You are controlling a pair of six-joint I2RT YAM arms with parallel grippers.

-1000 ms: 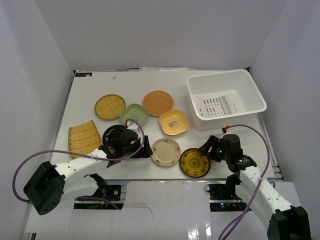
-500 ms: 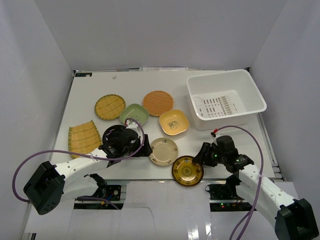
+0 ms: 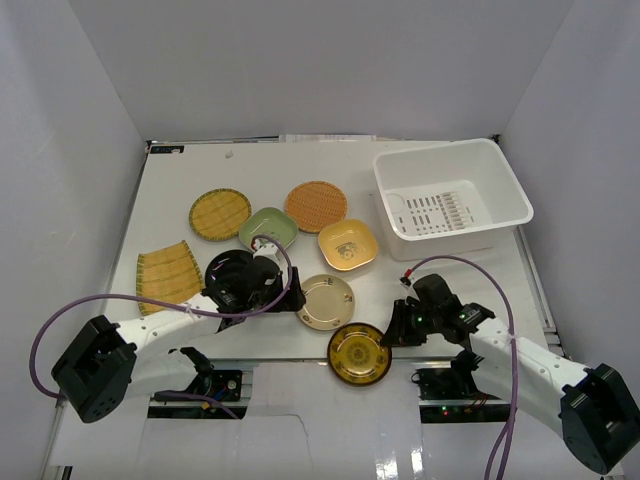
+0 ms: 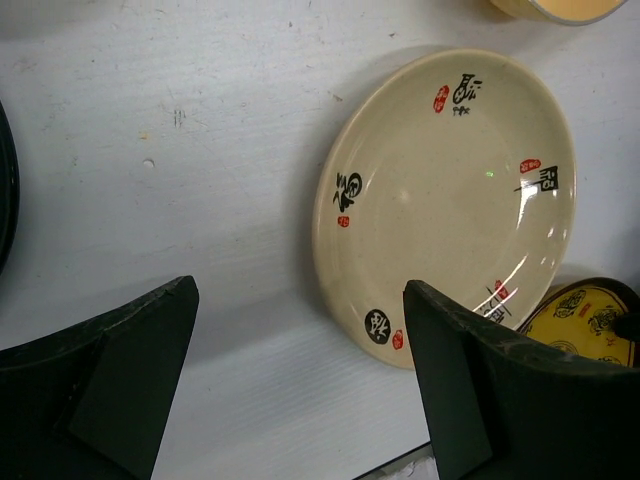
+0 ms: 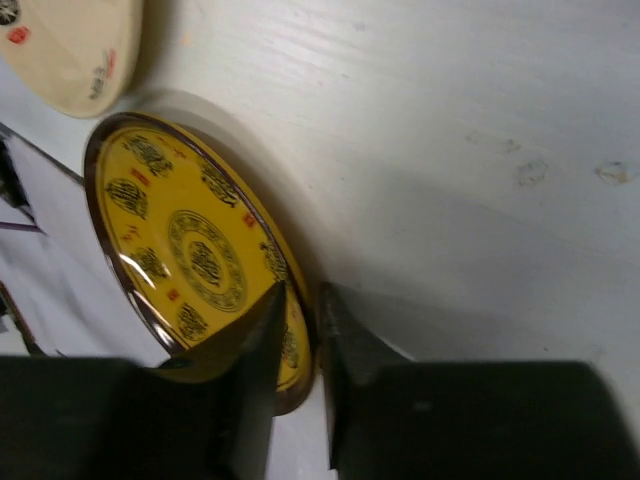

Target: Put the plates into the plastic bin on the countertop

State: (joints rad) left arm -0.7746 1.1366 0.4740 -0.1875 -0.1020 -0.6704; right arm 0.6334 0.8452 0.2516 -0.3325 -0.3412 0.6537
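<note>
The dark brown-gold plate [image 3: 359, 353] [image 5: 180, 240] hangs partly over the countertop's [image 3: 200, 170] near edge. My right gripper [image 3: 392, 335] [image 5: 300, 290] is shut on its right rim, one finger on the yellow face and one outside the rim. My left gripper [image 3: 288, 300] [image 4: 300, 290] stands open just left of the cream round plate [image 3: 326, 301] [image 4: 450, 200], whose near rim lies by the right finger. The white plastic bin [image 3: 440, 212] sits empty at the back right.
Further back lie a woven yellow plate [image 3: 219, 213], a woven orange plate [image 3: 315, 205], a green squarish plate [image 3: 267, 228], a yellow squarish plate [image 3: 347, 244] and a ribbed yellow rectangle [image 3: 168, 273]. A black round dish [image 3: 232, 272] sits under my left wrist.
My right gripper has dragged the dark brown-gold plate left and toward the near edge until it overhangs, and its jaws have narrowed onto the rim. The left arm has barely moved.
</note>
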